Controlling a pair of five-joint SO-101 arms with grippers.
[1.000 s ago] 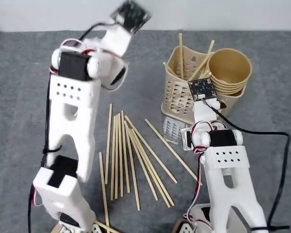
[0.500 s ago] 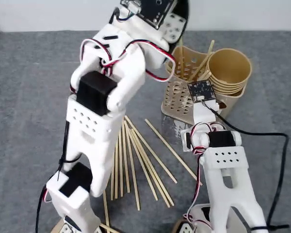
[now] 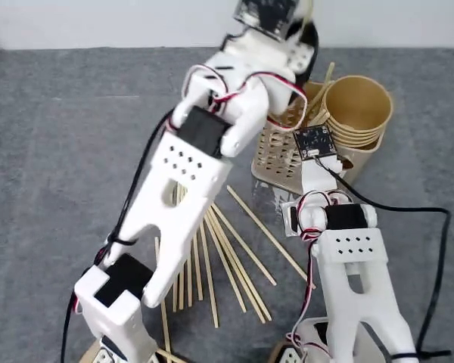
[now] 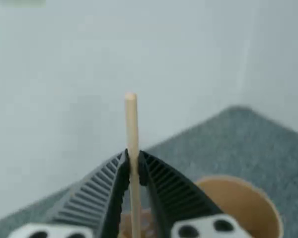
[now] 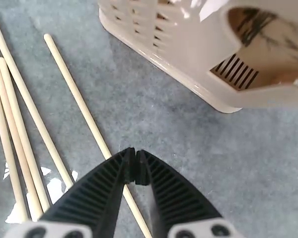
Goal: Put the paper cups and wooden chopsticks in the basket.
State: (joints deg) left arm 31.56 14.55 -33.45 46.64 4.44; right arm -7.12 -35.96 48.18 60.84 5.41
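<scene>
Chopstick [image 4: 131, 119] is clamped between the jaws of the left gripper [image 4: 132, 156], its long axis upright across the fingers and its blunt end above their tips. In the high view that gripper is seen at top centre, over the basket [image 3: 276, 155], with stacked cups [image 3: 359, 106] nested in its right part. Loose chopsticks [image 3: 231, 257] are fanned lengthwise across the lower centre. The right gripper [image 5: 135, 168] is pressed shut on nothing above the mat [image 5: 203, 153].
</scene>
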